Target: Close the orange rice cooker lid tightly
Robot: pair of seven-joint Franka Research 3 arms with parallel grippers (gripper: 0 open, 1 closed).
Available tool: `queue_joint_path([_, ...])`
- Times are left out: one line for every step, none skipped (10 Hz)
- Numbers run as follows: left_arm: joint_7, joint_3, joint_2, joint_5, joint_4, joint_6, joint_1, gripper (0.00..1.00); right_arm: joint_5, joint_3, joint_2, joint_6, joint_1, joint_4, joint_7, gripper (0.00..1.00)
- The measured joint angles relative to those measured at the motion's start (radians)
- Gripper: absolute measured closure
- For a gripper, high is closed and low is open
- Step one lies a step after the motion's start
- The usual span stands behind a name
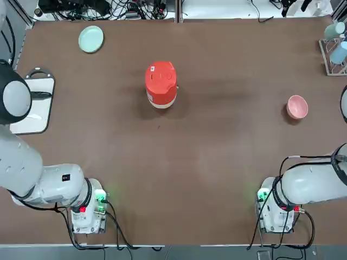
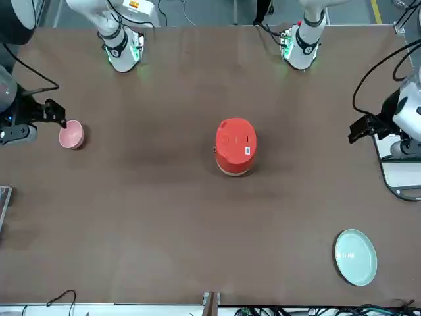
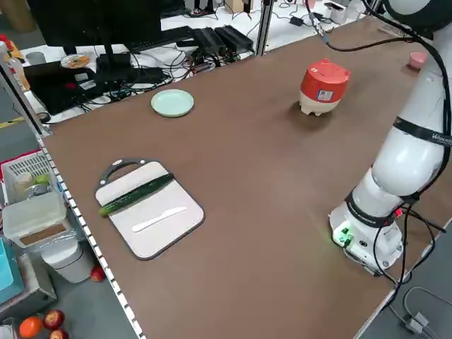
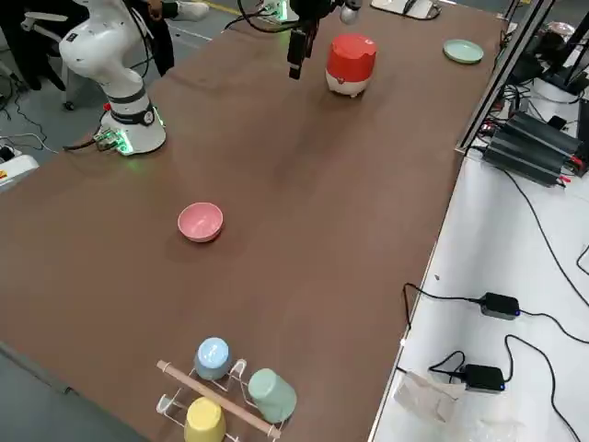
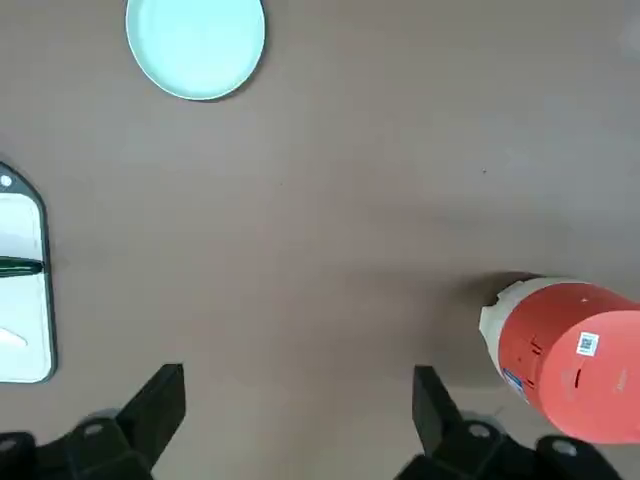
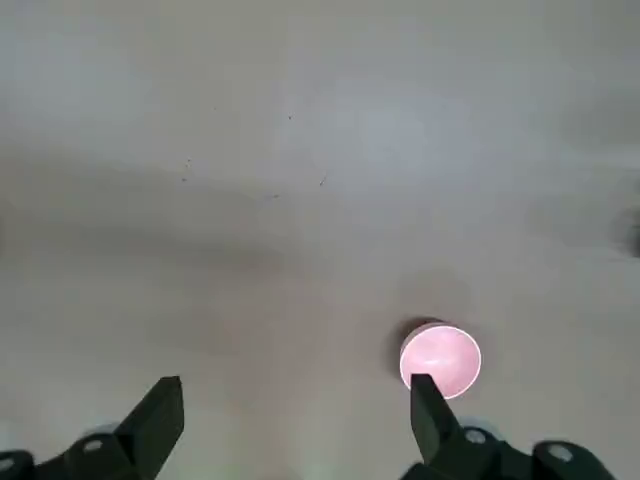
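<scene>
Orange rice cooker (image 1: 161, 85) sits mid-tabletop, lid (image 1: 161, 76) down, looks seated; can't confirm it's latched. Left gripper (image 5: 298, 400) hangs high with fingers spread wide, empty, off the cooker's left, toward the cutting board (image 1: 33, 104). Right gripper (image 6: 296, 405) also spread, empty, above the pink bowl (image 1: 297, 106), well right of the cooker. Left arm looks nearer: judge it presses straight down on the lid top.

Cooker (image 5: 570, 360) partly beyond picture edge
</scene>
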Motion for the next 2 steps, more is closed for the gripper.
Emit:
queue_joint_path([0.000,-0.001,0.000,0.007,0.000,0.000,0.000,0.00,0.000,0.000,-0.003,0.002,0.001,-0.003,0.000,0.00])
queue_joint_path([0.000,-0.004,0.000,0.010,0.000,0.000,0.000,0.00,0.000,0.000,-0.004,0.007,0.002,-0.004,0.000,0.00])
